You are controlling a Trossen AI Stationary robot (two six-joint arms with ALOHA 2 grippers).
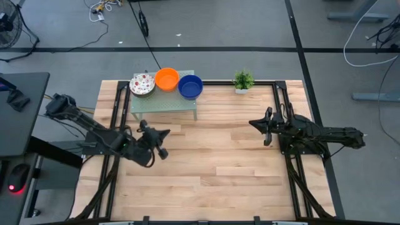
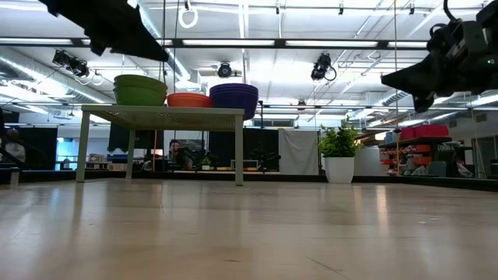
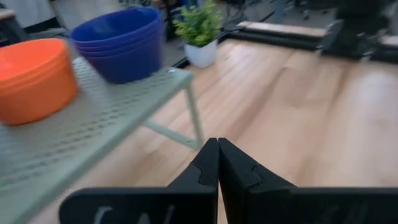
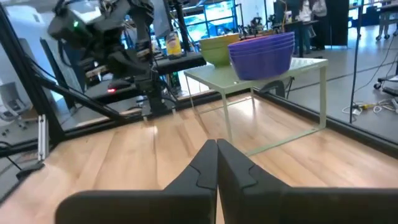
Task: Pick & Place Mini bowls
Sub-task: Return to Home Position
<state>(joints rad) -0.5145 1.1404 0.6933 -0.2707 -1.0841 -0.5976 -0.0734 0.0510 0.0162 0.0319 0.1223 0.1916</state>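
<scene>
**Once stacked, only home to reach**

Though close by the shelf (image 1: 164, 105), count the left gripper (image 3: 217, 149) as empty: fingers pressed together, nothing between; place it just off the shelf's near long edge, about midway along, held higher than the shelf top and aimed slantwise toward the shelf's right end. Find the right gripper (image 4: 217, 149) well off beyond that right end, likewise closed on nothing, aimed back at the shelf.

Look for the bowls on the shelf top only: three nested stacks in one row; white speckled stack (image 1: 142, 84) at the shelf's left end, orange stack (image 1: 166, 79) in the middle, blue stack (image 1: 190, 87) at the right end; close side by side, touching or not impossible to tell. Expect no long axis from round bowls; take the row's axis instead, running along the shelf's length; mouths up, all upright. See no bowl off the shelf. Leave the plant (image 1: 243, 80) alone, apart beyond the shelf's right end.

Judge the stacking done and only the retreat left. Reckon the left arm far the nearer, with the stacks just across the near edge from its tip; so, probably, draw it back leftward toward its own base, roughly along the row, minding the shelf's lip and front leg; expect little risk on the right.
</scene>
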